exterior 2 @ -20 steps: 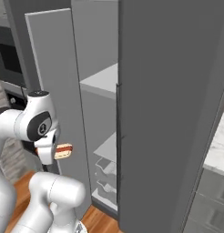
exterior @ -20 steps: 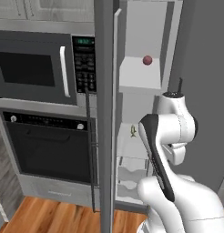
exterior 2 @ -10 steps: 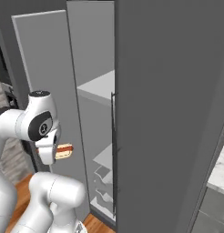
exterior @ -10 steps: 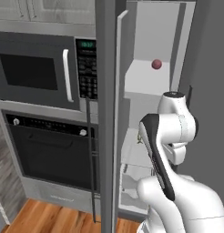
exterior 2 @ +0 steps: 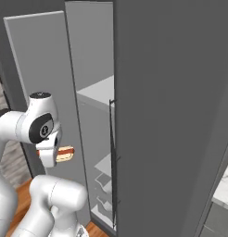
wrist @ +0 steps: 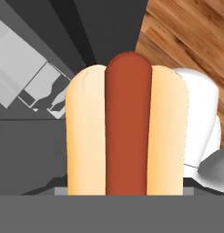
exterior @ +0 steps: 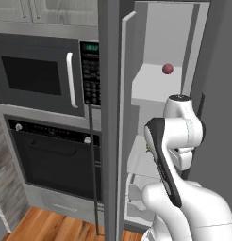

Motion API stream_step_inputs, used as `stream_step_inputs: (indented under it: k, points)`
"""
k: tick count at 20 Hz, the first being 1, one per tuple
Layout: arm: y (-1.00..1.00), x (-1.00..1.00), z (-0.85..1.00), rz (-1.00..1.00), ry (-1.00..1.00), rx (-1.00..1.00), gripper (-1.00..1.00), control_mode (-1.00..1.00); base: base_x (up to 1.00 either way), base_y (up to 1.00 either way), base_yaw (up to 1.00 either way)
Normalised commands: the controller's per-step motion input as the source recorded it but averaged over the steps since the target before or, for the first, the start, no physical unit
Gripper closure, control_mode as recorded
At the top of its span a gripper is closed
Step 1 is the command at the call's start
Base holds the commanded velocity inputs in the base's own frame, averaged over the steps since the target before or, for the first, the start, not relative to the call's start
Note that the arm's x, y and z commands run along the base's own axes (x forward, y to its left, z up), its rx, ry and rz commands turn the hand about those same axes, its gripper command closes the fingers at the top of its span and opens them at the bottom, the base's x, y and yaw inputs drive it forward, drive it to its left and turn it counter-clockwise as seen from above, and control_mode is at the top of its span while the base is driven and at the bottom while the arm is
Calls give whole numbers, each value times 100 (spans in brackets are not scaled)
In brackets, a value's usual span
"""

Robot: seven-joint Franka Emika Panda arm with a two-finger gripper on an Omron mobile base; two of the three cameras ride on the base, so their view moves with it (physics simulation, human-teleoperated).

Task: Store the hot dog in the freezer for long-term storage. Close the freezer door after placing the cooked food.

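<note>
The hot dog [wrist: 127, 136], an orange-yellow bun with a red sausage, looms close and lengthwise in the hand view. In the right base view the hot dog [exterior 2: 65, 153] sticks out sideways from my gripper [exterior 2: 55, 155], which is shut on it just in front of the freezer opening. The freezer [exterior: 158, 89] stands open, showing white walls and shelves. Its freezer door [exterior: 111, 117] is swung out, edge-on, with a long thin bar handle [exterior: 92, 164]. My fingertips show on either side of the bun.
A dark red ball [exterior: 168, 68] lies on the upper white shelf. A small green-yellow item [exterior: 147, 149] peeks out beside my arm on a lower shelf. A black microwave [exterior: 37, 75] and black oven [exterior: 56, 160] stand left of the door. A closed dark grey door [exterior 2: 171, 115] is at right.
The whole scene has shifted and grown in both base views, so the base has moved closer to the freezer. The hot dog stays held in the same pose.
</note>
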Motion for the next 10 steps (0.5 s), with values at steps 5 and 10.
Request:
stream_step_inputs:
  k: [5, 10]
  points:
    - [0, 0, 0, 0, 0, 0, 100, 100, 39, -12, 5]
    - [0, 0, 0, 0, 0, 0, 100, 100, 18, -6, 1]
